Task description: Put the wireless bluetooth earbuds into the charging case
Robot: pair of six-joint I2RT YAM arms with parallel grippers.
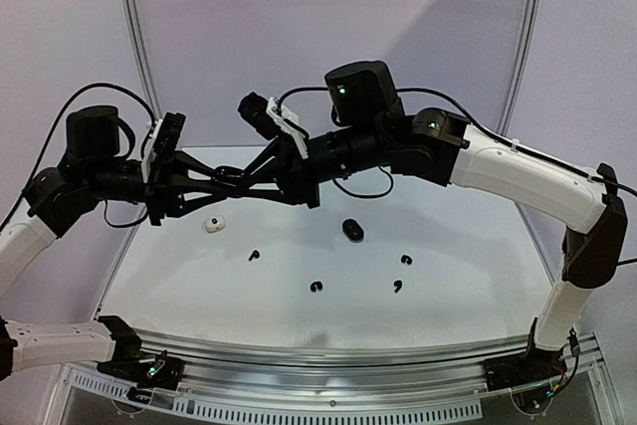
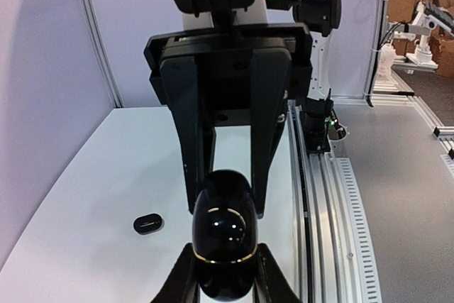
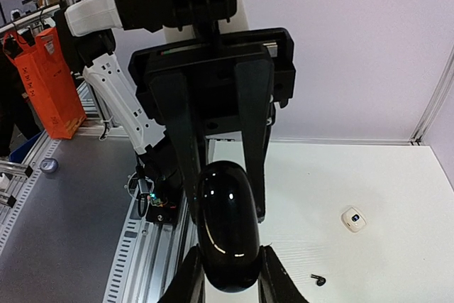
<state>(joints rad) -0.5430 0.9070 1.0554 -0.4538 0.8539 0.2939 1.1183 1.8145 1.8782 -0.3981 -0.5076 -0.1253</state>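
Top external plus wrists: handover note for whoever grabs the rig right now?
Grippers: left gripper shut on the held black case, in the air above the table. The right gripper has fingers against both sides of the same case and looks gripped.
On the table: white case, second black case, four loose black earbuds. No white earbuds visible.
Done: one case off the table, lid looks closed.
Left: open it, seat every earbud.

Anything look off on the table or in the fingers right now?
Nothing damaged. Odd: the left arm's fingers and right arm's fingers both clasp one black case in mid-air, lid seemingly shut, while four black earbuds lie scattered on the table.
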